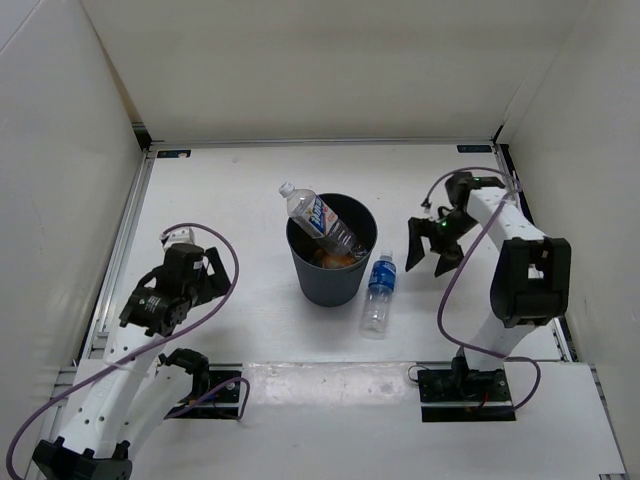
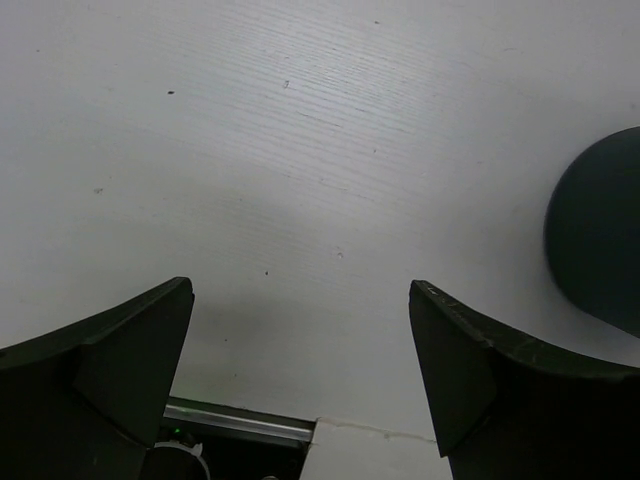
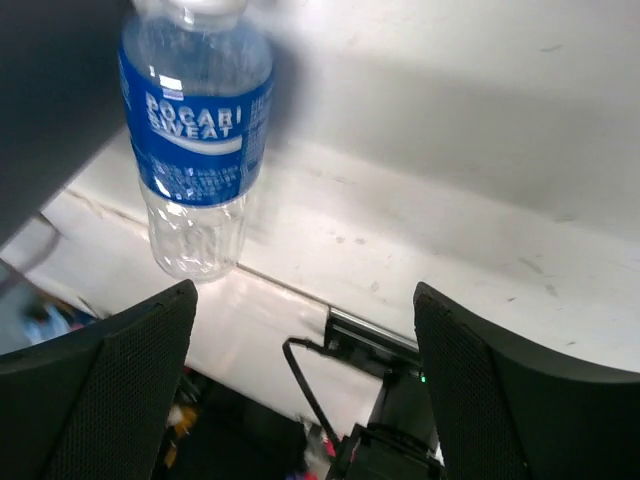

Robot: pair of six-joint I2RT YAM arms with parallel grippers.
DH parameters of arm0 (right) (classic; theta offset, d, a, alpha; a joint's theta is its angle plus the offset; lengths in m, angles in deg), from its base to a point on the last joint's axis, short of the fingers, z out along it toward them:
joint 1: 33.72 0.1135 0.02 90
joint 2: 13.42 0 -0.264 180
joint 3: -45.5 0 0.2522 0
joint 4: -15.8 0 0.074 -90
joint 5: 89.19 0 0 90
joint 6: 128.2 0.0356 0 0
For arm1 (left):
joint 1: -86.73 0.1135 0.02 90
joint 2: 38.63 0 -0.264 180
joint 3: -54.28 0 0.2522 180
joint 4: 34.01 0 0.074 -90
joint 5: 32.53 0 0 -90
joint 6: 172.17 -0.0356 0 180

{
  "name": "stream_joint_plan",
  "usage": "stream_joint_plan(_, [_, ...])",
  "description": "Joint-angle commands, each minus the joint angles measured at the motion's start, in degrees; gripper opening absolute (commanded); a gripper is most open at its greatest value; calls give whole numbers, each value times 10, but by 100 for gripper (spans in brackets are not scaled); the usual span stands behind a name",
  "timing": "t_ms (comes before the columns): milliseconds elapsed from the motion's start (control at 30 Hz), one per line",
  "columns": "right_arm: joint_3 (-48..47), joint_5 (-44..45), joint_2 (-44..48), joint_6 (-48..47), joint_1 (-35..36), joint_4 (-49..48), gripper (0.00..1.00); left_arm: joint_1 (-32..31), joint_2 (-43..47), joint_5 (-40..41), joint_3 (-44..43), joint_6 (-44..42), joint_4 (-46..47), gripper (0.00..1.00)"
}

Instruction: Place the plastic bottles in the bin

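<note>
The dark grey bin [image 1: 331, 272] stands mid-table. A clear white-and-blue-labelled bottle [image 1: 320, 219] leans in it, its white cap sticking out over the far-left rim. Something orange [image 1: 337, 260] shows inside at the bottom. The blue-labelled bottle [image 1: 378, 294] lies on the table just right of the bin; it also shows in the right wrist view [image 3: 196, 140]. My right gripper [image 1: 429, 262] is open and empty, right of that bottle. My left gripper [image 1: 215, 272] is open and empty, well left of the bin, whose wall shows in the left wrist view [image 2: 600, 235].
White walls enclose the table on three sides. A metal rail [image 1: 127, 240] runs along the left edge. The arm bases and purple cables [image 1: 455, 300] sit at the near edge.
</note>
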Motion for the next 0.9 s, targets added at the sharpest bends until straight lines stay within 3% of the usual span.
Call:
stream_joint_plan(0, [-22,-32,26,-15,-41,14,90,-4,16,-24,14,-12,41,99])
stream_joint_plan(200, [65,-106,92,187,-146,-77,90,-3,40,-24,28,-6,62,99])
stream_joint_plan(267, [57,-45,99,191,-99,-73,90,-4,62,-17,30,4,54,99])
stream_joint_plan(467, [69,-1,88,239,-16,-112,90,-10,96,-5,33,8,46,99])
stream_joint_plan(667, [102,-30,53,263,-7,-182,90,-13,70,0,14,13,21,99])
stream_joint_plan(867, [113,-33,26,268,-2,-193,90,-16,31,-7,22,13,35,99])
